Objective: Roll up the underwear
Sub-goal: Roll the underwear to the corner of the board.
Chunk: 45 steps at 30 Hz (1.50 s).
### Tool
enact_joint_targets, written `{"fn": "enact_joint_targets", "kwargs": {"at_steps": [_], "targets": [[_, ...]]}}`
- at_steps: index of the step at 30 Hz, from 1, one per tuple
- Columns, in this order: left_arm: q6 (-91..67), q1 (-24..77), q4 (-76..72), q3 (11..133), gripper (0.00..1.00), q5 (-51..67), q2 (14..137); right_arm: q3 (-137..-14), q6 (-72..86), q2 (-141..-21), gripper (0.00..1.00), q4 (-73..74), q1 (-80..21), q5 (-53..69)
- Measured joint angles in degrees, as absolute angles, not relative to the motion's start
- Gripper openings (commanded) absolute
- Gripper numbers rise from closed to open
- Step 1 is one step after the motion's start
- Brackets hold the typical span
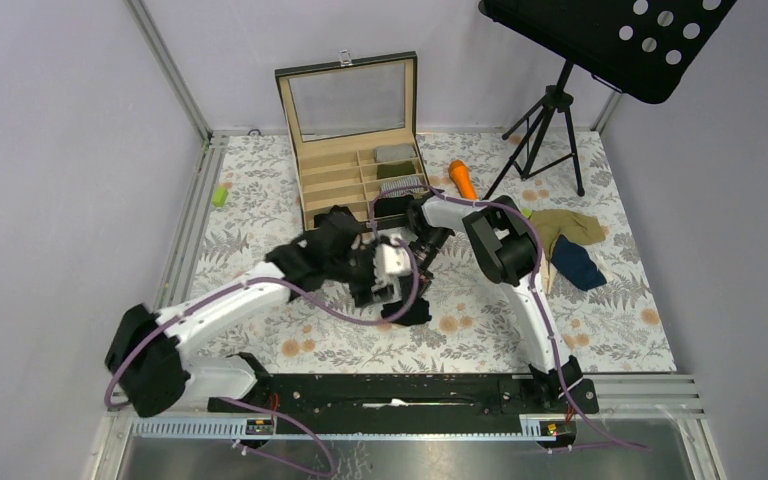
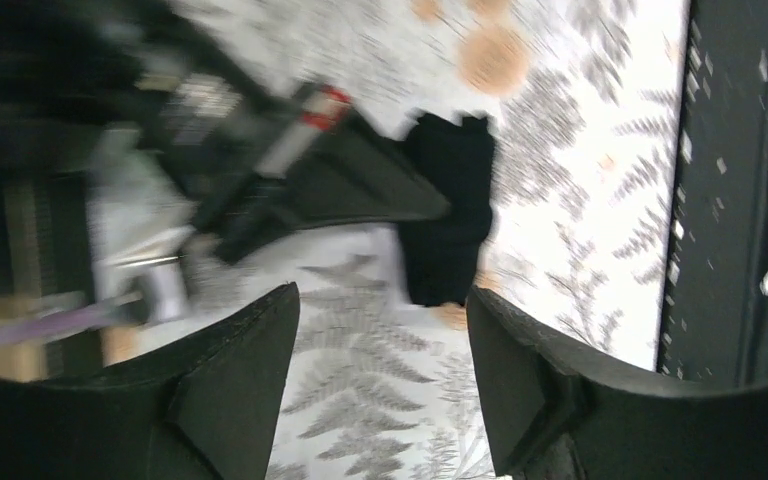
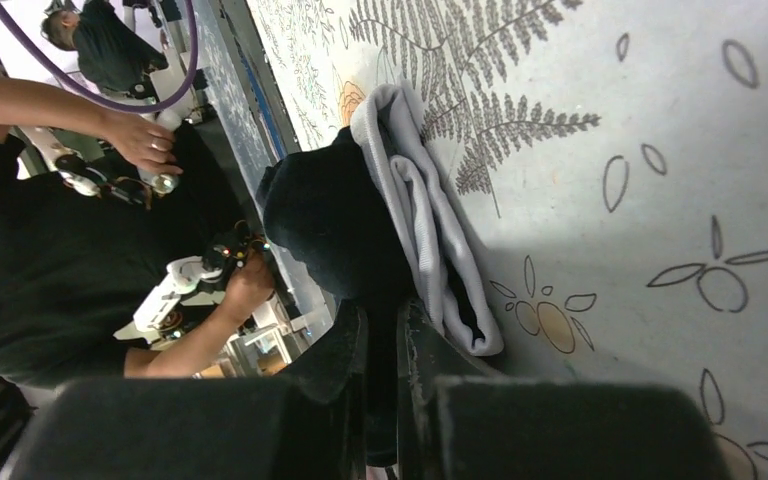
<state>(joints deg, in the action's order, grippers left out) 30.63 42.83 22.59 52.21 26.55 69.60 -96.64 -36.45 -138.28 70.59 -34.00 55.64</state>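
Observation:
The black underwear (image 3: 325, 215), with a pale grey band (image 3: 425, 215) folded along one side, lies bunched on the fern-print cloth. My right gripper (image 3: 385, 315) is shut on its near end. In the left wrist view the same black underwear (image 2: 450, 220) sits just beyond my left gripper (image 2: 382, 300), which is open with only cloth between its fingers. The right gripper (image 2: 400, 200) reaches the garment from the left there. From above, both grippers meet mid-table at the black underwear (image 1: 410, 308). Olive-tan underwear (image 1: 570, 228) and navy underwear (image 1: 578, 268) lie at the right.
An open wooden compartment box (image 1: 360, 165) stands at the back centre. An orange carrot-shaped stick (image 1: 462, 178) lies beside it. A music stand's tripod (image 1: 550, 130) stands at the back right. A small green cylinder (image 1: 220, 195) lies by the left rail.

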Motion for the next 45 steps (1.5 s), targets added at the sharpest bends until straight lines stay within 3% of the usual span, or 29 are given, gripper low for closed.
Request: {"fn": "enact_joint_targets", "kwargs": {"at_steps": [6,13,17,19,21,25,27,34,38,45], "targets": [[35.14,52.88,20.75,45.21,0.68,25.06,77.78,-96.95,-34.15,-139.17,0.04,71.05,-33.41,56.40],[36.69,56.34,8.95,41.78,0.65,17.15,83.59,-95.31,-31.99,-139.35,0.06,69.91,-32.51,58.24],[38.35,58.65,3.55,40.07,0.52,11.88,85.56,-94.72,-31.35,-139.35,0.08,69.38,-32.16,58.76],[39.48,59.00,2.39,40.01,0.34,10.09,86.21,-94.56,-31.31,-139.35,0.12,69.25,-32.08,58.94],[40.42,59.07,2.66,40.01,0.20,9.61,86.74,-94.39,-31.24,-139.33,0.18,69.08,-31.97,59.09],[41.93,59.29,3.66,40.82,0.06,9.28,87.15,-93.56,-31.00,-138.04,0.59,68.40,-31.62,58.94],[42.06,59.22,4.38,41.60,0.02,9.34,87.46,-93.21,-31.18,-135.70,0.71,67.99,-31.29,57.32],[41.95,57.89,5.96,45.58,0.00,12.34,90.70,-94.85,-32.88,-120.73,0.82,60.86,-26.65,49.25],[41.52,55.31,11.31,51.00,0.00,18.24,94.00,-93.80,-29.15,-106.83,0.99,50.72,-20.01,44.29],[38.39,50.39,23.44,65.12,0.00,31.88,104.33,-74.61,-19.73,-75.37,0.97,24.53,-10.76,31.81]]}}
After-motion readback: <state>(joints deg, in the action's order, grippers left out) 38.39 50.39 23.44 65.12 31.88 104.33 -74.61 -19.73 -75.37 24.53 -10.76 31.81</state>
